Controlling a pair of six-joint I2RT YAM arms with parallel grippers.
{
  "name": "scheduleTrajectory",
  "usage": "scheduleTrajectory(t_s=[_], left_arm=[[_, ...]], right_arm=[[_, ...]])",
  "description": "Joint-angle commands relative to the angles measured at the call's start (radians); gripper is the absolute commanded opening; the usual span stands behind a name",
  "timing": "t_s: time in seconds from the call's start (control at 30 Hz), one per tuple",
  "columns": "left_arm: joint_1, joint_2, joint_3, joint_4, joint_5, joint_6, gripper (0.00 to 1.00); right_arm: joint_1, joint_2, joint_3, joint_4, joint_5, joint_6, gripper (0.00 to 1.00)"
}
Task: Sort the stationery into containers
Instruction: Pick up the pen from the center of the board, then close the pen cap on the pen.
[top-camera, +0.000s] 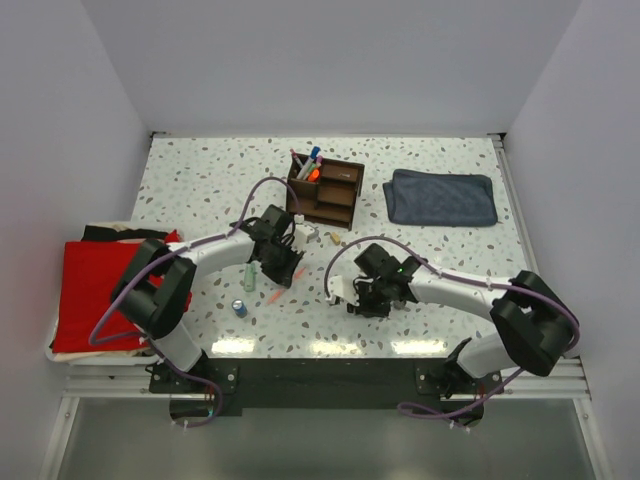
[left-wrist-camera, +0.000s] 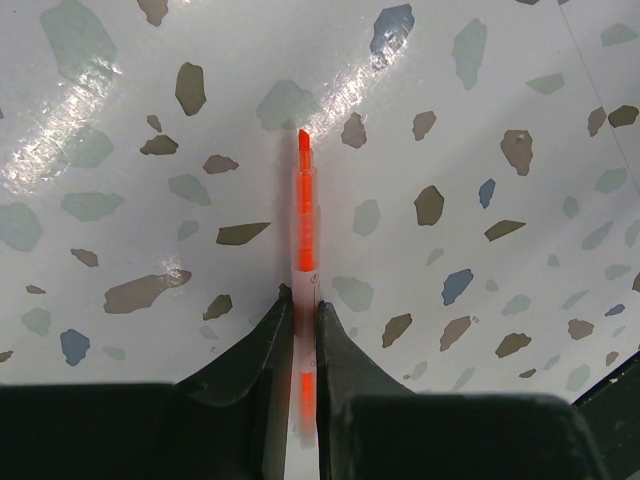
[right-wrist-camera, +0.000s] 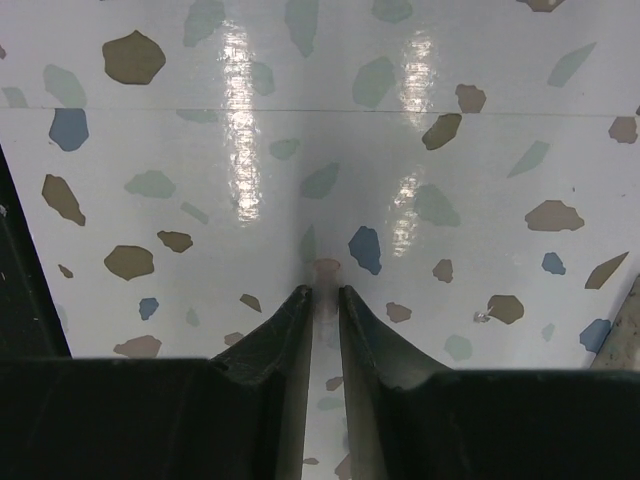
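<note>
Stretching wide around the left gripper (left-wrist-camera: 302, 300), the speckled table (top-camera: 200, 180) is leaving room on every side, the wooden organizer (top-camera: 335, 195) standing well beyond it. Its fingers are pinching an orange pen (left-wrist-camera: 304, 200). The right gripper (right-wrist-camera: 324, 292) is hovering low, jaws nearly together; whether it is holding anything, I cannot tell.

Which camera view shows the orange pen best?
Left wrist: the orange pen runs up the middle, held by the left gripper. Top view shows only an orange sliver; right wrist shows nothing of it.
</note>
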Motion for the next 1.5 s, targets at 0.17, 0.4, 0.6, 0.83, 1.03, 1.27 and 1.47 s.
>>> scheduleTrajectory(t_s=[0.17, 0.4, 0.6, 0.83, 1.03, 1.27, 1.47], left_arm=[[0.005, 0.011, 0.021, 0.019, 0.024, -0.002, 0.00], [0.005, 0.012, 0.050, -0.005, 0.044, 0.021, 0.00], [0.011, 0.055, 0.258, -0.210, 0.287, 0.158, 0.00], [0.032, 0.187, 0.608, -0.681, 0.536, 0.494, 0.00], [0.069, 0.196, 0.707, -0.826, 0.637, 0.544, 0.00], [0.069, 0.199, 0.595, -0.824, 0.831, 0.553, 0.00], [0.071, 0.219, 0.613, -0.824, 0.886, 0.561, 0.00]], right_arm=[[-0.003, 0.119, -0.009, -0.146, -0.012, -0.068, 0.17], [-0.008, -0.006, -0.002, -0.171, -0.042, -0.071, 0.00], [-0.095, -0.241, 0.157, -0.327, -0.061, -0.231, 0.00], [-0.143, -0.301, 0.308, -0.309, -0.035, -0.427, 0.00], [-0.131, -0.359, 0.206, 0.005, 0.086, -0.541, 0.00], [-0.120, -0.414, 0.110, 0.165, 0.114, -0.751, 0.00], [-0.100, -0.428, 0.081, 0.243, 0.041, -0.863, 0.00]])
